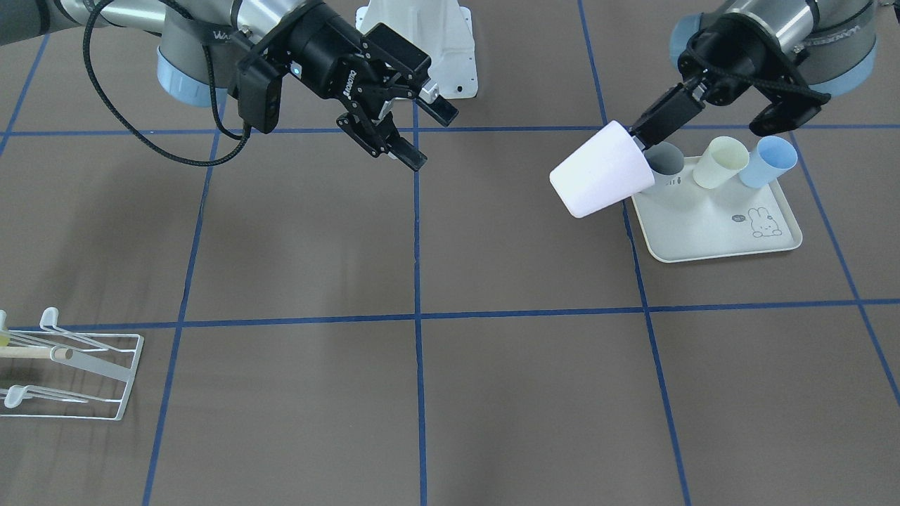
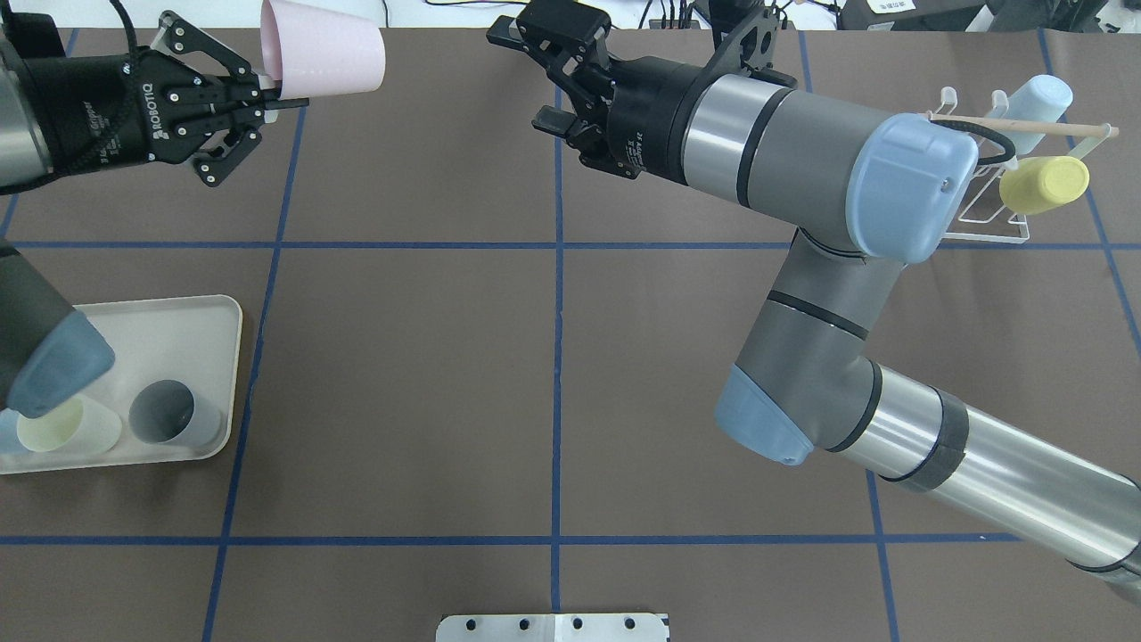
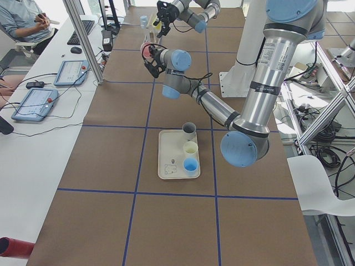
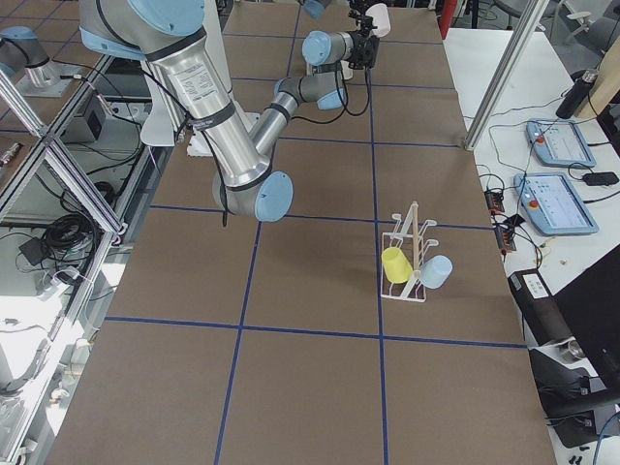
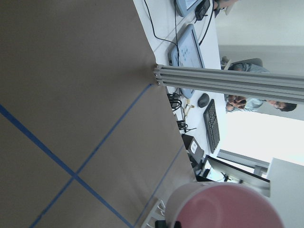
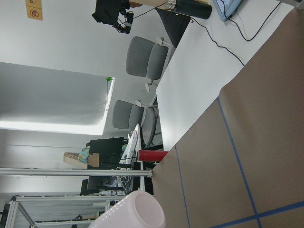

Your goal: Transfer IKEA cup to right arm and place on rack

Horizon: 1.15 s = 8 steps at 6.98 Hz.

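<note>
My left gripper is shut on the rim of the pale pink IKEA cup and holds it in the air on its side, above the table beyond the tray. In the front view the cup hangs at the left gripper. It also shows in the left wrist view and the right wrist view. My right gripper is open and empty near the table's middle, facing the cup with a wide gap between them; it shows in the front view too. The white wire rack stands at the far right.
The rack holds a yellow cup and a pale blue cup. A cream tray with a rabbit drawing carries a grey cup, a cream cup and a blue cup. The right arm's black cable loops down.
</note>
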Tool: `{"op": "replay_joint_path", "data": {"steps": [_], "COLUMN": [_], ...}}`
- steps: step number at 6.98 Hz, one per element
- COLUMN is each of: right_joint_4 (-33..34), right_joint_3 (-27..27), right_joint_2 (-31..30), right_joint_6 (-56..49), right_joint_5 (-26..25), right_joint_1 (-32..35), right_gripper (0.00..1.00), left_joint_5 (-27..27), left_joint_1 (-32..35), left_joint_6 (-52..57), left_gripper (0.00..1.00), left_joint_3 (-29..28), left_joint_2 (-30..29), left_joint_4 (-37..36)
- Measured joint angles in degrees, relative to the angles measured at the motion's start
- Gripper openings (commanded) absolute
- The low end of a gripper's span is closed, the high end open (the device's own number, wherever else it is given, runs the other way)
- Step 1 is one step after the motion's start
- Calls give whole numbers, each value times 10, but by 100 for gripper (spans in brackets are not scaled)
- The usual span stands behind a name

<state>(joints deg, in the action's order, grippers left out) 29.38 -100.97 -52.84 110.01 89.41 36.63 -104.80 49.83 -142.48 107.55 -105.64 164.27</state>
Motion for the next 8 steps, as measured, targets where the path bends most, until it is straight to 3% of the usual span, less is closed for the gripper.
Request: {"op": "replay_joint_path", "data": {"steps": [2,4,8], "right_joint_4": [-22,-57,-88], "right_joint_3": [1,14,30], "right_joint_2": [1,2,2], "right_joint_6": [6,6,6], "right_joint_5": [-13,-26,-37], "right_joint_1": [-1,-4,-11], "right_gripper": [100,100,100], "left_joint_5": [131,207,245], "left_joint_1": [-75,-122,-158], "left_joint_6": [-88,-125,-129], "left_gripper": [0,0,0], "left_joint_3": [-17,-51,-90], "left_joint_2": [-3,-27,-91], "left_joint_4": [116,179,182]}}
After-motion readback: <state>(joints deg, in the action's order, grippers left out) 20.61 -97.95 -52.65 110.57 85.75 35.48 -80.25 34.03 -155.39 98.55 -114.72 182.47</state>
